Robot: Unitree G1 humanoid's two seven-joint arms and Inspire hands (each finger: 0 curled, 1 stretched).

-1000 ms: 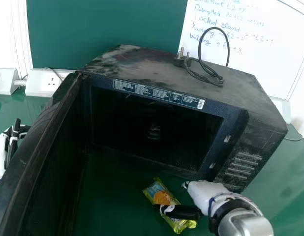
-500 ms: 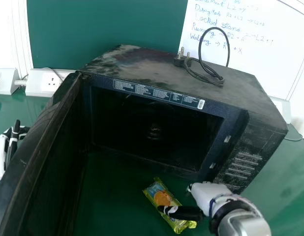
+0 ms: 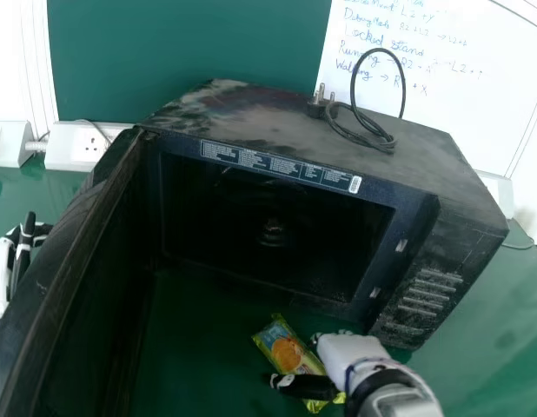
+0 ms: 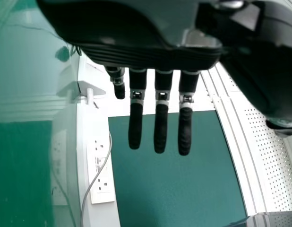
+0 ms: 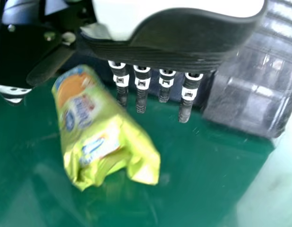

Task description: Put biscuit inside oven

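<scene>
And the right hand (image 3: pixel 345 349) slides in closer to the biscuit packet (image 3: pixel 286 351), fingers apart, nothing held; that should set up a grasp before the oven (image 3: pixel 251 111).

The green biscuit packet (image 3: pixel 288 352) lies aslant before the open black oven (image 3: pixel 251 113).

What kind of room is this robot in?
It looks like a classroom or a robot lab, though I can't be sure. There's a whiteboard with handwriting, power sockets along the back, and an oven on a green table.
</scene>
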